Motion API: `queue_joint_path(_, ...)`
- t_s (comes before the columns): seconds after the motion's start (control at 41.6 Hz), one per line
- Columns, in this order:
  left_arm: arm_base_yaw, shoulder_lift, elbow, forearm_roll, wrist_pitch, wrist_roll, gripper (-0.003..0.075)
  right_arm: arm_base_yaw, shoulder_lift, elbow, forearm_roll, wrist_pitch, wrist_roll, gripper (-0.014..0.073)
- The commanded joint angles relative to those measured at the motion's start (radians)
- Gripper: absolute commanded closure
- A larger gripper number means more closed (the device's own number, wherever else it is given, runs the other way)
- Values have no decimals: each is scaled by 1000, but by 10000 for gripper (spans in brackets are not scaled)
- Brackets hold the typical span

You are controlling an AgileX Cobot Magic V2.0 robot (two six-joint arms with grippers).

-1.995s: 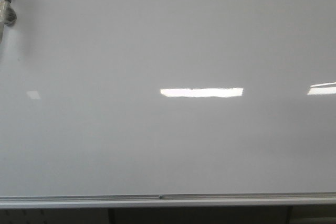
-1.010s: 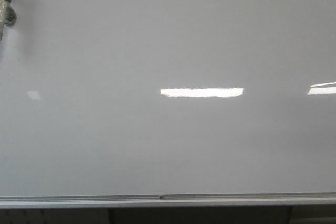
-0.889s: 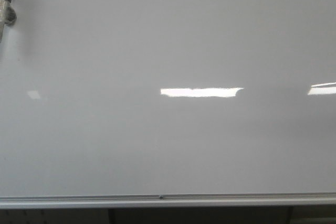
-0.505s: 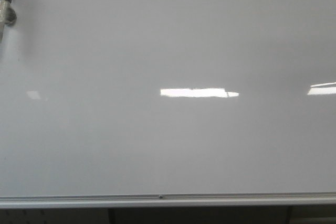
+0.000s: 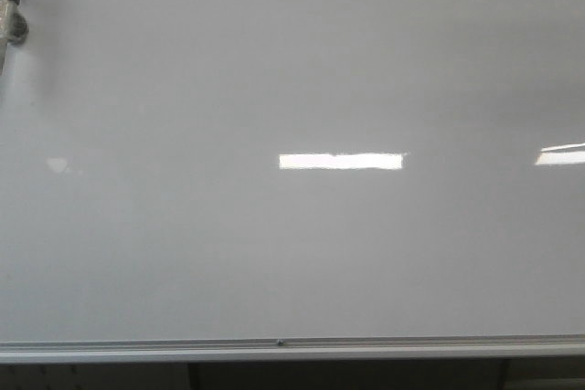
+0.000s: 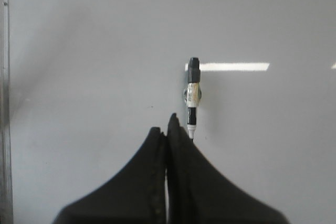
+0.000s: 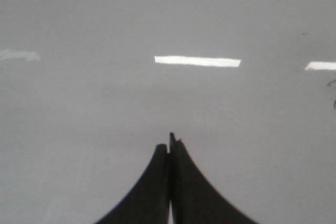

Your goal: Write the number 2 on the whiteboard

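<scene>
Large glossy white-grey whiteboard [image 5: 302, 253] with silver edge strip lies flat; no digit seen. Small black-capped marker [image 6: 193, 95] at far left, judged light, slick; best pinched mid-barrel. Left claw [image 6: 168, 129] and right claw [image 7: 170, 148] pressed together, empty.

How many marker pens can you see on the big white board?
1. The marker lies at the far left corner of the whiteboard, just beyond the shut left pincer. Others could lie out of view.

No readable text; whiteboard [image 5: 292, 253] blank (marker [image 6: 193, 95] label too blurred).
</scene>
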Motion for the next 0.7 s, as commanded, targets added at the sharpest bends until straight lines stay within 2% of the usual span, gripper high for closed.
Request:
queue_joint_path(0.0,-7,39,-33,0,-66,-2,741,-6,35,-34,-5,-64,-9,663)
queue_joint_path(0.264,-7,91,-31,-9,-61,-2,741,-6,79,-34,-6,17,-20,638)
queue_joint_path(0.361,-7,98,-29,-9,-58,-2,740,-6,85,-34,-6,39,-60,532)
queue_joint_path(0.433,-7,98,-26,-9,-58,-2,726,-6,88,-34,-6,43,-76,409)
queue_joint_path(0.481,-7,100,-23,-9,-57,-2,671,-6,90,-34,-6,43,-79,270)
queue_joint_path(0.553,-7,102,-23,-9,-60,-2,483,-6,90,-34,-6,47,-79,55)
queue_joint_path(0.625,-7,111,-23,-1,-73,-2,258,-6,90,-34,-6,59,-79,-29)
queue_joint_path(0.673,-7,127,-23,-1,-84,-2,162,-6,90,-34,-6,64,-79,-29)
